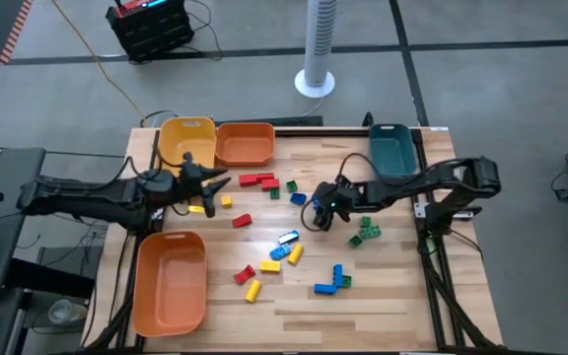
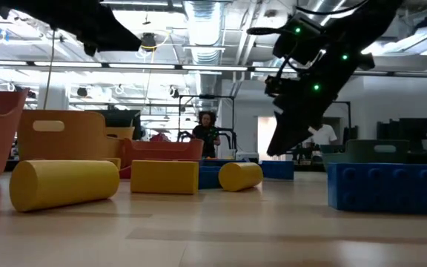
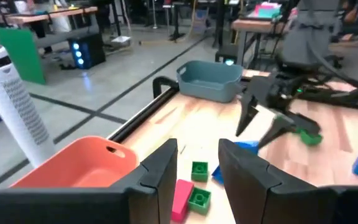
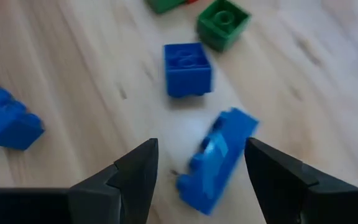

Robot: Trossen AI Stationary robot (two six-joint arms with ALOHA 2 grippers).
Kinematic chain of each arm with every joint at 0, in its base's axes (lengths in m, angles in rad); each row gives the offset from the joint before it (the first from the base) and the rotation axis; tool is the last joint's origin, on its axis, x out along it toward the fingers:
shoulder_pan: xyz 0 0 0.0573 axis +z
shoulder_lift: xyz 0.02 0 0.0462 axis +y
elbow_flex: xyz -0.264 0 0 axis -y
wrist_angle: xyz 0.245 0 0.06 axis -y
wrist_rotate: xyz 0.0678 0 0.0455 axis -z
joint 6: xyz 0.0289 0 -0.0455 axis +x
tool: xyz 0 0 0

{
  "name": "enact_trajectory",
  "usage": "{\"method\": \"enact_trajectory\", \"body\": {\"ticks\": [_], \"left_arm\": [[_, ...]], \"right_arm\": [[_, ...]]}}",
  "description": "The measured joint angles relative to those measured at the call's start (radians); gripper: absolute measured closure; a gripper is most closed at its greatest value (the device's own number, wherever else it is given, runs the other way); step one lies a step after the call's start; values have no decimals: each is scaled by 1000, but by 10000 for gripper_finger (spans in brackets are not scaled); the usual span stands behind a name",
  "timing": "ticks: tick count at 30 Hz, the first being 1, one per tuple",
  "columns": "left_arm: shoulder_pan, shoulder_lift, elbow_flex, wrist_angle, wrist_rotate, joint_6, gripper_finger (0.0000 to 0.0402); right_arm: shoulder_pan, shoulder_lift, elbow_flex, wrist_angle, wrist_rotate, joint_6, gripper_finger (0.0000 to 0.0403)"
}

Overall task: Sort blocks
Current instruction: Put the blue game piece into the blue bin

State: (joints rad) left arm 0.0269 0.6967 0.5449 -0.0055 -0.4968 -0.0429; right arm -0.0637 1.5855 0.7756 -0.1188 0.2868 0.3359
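Note:
Small red, yellow, green and blue blocks lie scattered on the wooden table. My right gripper hangs open above the table's middle, its fingers pointing down at a slant. In its wrist view a tilted blue block lies on the table below the gap between its fingers, with a square blue block and a green block beyond. My left gripper is raised over the table's left side near two yellow blocks. Its fingers stand a little apart with nothing between them.
A yellow bin and an orange bin stand at the far left, a teal bin at the far right, and a large orange bin at the near left. Red blocks lie near the orange bin.

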Motion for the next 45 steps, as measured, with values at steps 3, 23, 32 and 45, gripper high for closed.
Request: {"method": "enact_trajectory", "body": {"ticks": [3, 23, 32, 45], "left_arm": [[0, 10, 6, 4, -3, -9, 289], [-57, 2, 7, -29, -1, -40, 289], [-57, 2, 7, -31, 0, -52, 289], [-57, 2, 7, -68, 0, -71, 289]], "right_arm": [[7, 46, 18, -3, 28, 29, 148], [35, -62, 59, -135, 99, 26, 211], [19, 8, 69, -189, 103, 103, 162], [-9, 163, 73, -108, 108, 120, 166]]}}
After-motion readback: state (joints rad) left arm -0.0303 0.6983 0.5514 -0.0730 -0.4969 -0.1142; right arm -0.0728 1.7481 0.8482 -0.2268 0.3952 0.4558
